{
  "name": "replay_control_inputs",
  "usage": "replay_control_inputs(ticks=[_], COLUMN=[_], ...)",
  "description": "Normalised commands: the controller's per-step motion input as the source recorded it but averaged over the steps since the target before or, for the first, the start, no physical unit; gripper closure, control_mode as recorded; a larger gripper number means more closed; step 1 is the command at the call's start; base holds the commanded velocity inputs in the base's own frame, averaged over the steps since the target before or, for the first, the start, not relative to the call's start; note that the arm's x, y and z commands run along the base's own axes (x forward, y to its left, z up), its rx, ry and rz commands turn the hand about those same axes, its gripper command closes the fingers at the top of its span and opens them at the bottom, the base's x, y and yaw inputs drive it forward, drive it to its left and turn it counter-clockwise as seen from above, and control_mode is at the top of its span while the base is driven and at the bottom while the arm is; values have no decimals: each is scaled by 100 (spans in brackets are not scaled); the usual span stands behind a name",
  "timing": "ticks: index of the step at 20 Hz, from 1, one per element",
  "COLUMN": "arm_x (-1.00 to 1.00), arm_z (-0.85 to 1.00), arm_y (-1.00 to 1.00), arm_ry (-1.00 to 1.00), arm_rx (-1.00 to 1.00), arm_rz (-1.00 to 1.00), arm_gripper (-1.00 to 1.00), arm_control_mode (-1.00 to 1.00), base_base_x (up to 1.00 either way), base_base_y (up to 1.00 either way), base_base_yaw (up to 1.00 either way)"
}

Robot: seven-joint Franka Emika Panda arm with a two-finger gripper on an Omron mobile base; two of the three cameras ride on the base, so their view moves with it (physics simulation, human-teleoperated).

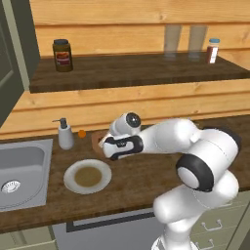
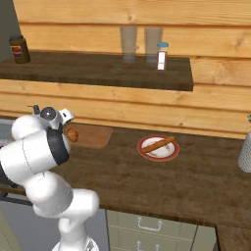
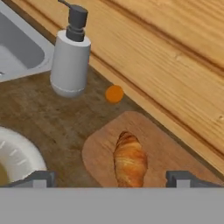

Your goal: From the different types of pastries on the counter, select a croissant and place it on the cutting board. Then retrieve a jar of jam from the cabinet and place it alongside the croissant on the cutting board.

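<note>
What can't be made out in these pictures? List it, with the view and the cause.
- Cutting board: in the left base view, mostly behind the arm.
- Croissant: in the hand view its near end is hidden behind the gripper's grey body.
- Cabinet: it is cut by the left edge, so its inside is hidden.
- Small orange thing by the soap dispenser: too small to identify.
- Gripper: tips wide apart, barely showing.

No words, numbers or brand names can be read anywhere. The dark jar (image 1: 62, 55) on the wooden shelf (image 1: 136, 71) wears a red label, but its print is only a blur. The blue-capped bottle (image 2: 162, 56) likewise shows nothing legible.
</note>
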Motion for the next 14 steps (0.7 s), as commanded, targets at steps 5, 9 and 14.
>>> replay_control_inputs(ticks=[5,9,14], arm_x=[-100,-56,-10], arm_z=[25,80,98], arm_y=[4,-1,-39], arm_ry=[-14,-6,-1], arm_rx=[3,0,2], arm_rz=[0,-2,-13], arm_gripper=[-100,-100,-100], arm_control_mode=[-100,-100,-100], base_base_x=[0,0,0], base_base_y=[0,0,0], base_base_yaw=[0,0,0])
